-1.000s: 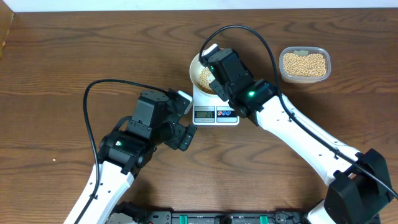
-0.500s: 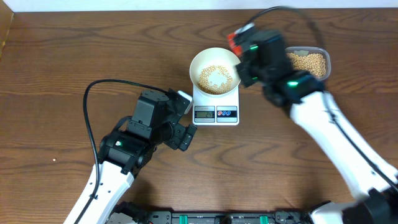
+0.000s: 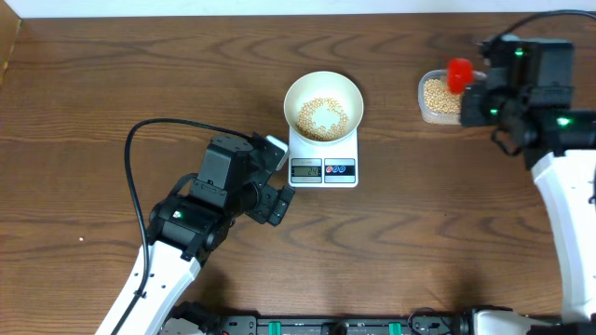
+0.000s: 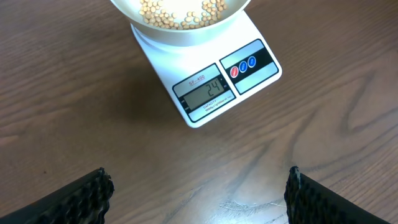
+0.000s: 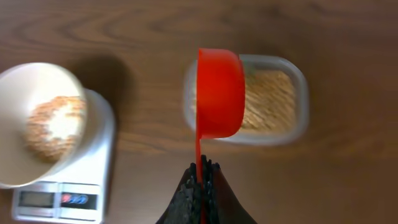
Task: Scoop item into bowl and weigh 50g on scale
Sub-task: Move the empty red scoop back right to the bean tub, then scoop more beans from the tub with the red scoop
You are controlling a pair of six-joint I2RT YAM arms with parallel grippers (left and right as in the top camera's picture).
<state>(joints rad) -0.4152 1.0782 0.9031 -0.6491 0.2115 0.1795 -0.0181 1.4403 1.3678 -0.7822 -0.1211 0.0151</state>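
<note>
The white bowl (image 3: 322, 105) sits on the white scale (image 3: 323, 158) and holds a layer of tan beans (image 3: 322, 115). The scale's display (image 4: 206, 93) reads 24. My right gripper (image 5: 203, 171) is shut on the handle of a red scoop (image 5: 219, 92), which hangs over the left part of a clear tub of beans (image 5: 273, 99). The scoop (image 3: 458, 73) and tub (image 3: 438, 97) also show in the overhead view at the back right. My left gripper (image 4: 198, 193) is open and empty, in front of the scale.
A black cable (image 3: 140, 140) loops over the table left of the scale. The table's left edge (image 3: 7, 56) is at the far left.
My right arm has swung from over the bowl to the right, carrying the red scoop to the bean tub. The left arm has not moved.
</note>
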